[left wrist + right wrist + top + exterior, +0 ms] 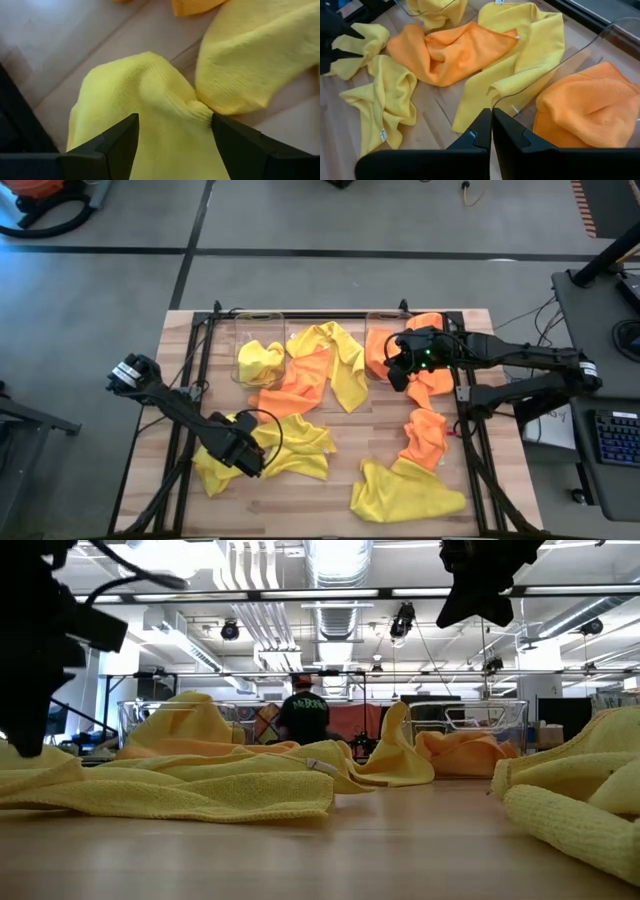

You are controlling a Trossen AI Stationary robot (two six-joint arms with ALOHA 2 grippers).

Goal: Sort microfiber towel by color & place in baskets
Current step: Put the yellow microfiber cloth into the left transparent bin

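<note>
Yellow microfiber towel [290, 448], crumpled, lies well in front of the left clear plastic basket [258, 350], and my left pincer [172, 145] hangs right over its bunched ridge, fingers wide and straddling it, nothing gripped yet. I judge this arm nearest. My right pincer [491, 131], shut and empty, waits above the right clear basket [385, 345] holding orange cloth [590, 107].

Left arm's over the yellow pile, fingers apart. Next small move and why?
Probably close the left gripper on the yellow towel. Its fingers stand open on either side of a raised fold, nothing gripped yet. The left basket already holds yellow, so that is likely where it goes next.
</note>
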